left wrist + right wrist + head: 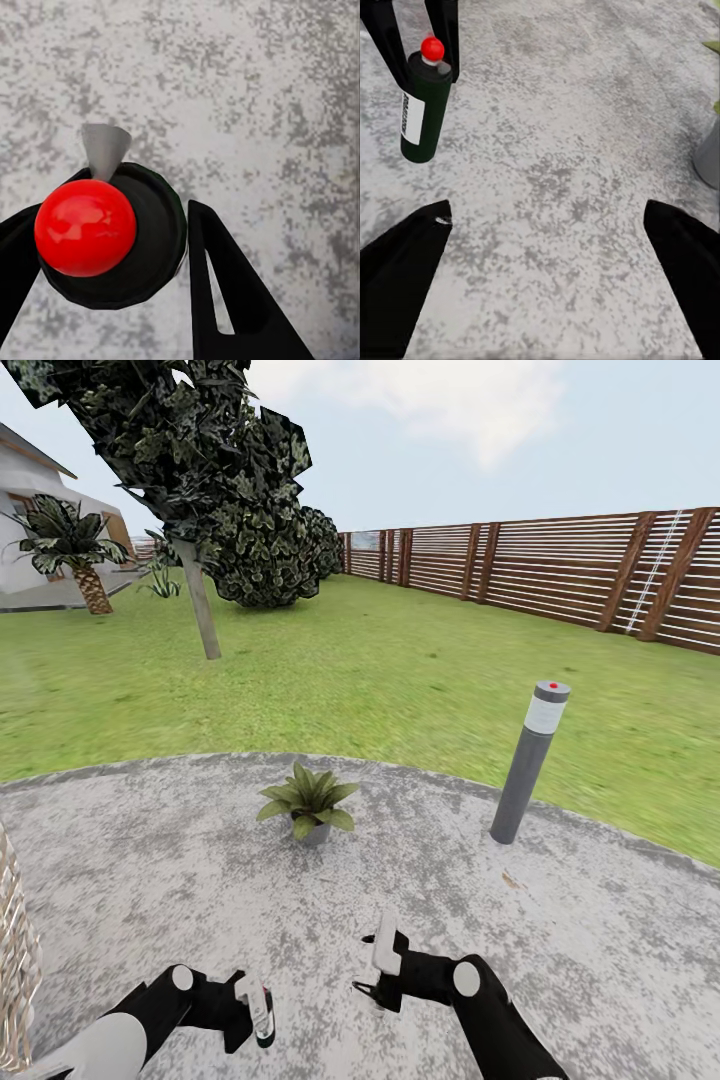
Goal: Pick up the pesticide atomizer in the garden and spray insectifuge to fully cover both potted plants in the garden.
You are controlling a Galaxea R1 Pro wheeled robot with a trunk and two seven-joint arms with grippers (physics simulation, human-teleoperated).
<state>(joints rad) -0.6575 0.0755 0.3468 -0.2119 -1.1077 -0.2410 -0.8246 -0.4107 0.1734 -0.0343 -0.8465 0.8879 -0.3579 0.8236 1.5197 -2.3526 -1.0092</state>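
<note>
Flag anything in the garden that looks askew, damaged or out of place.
The grey post lamp at the paving's edge stands upright, and the tree trunk on the lawn does too. The potted plant stands upright on the paving, and the left gripper holds the pesticide atomizer. Nothing looks spilled or broken.
</note>
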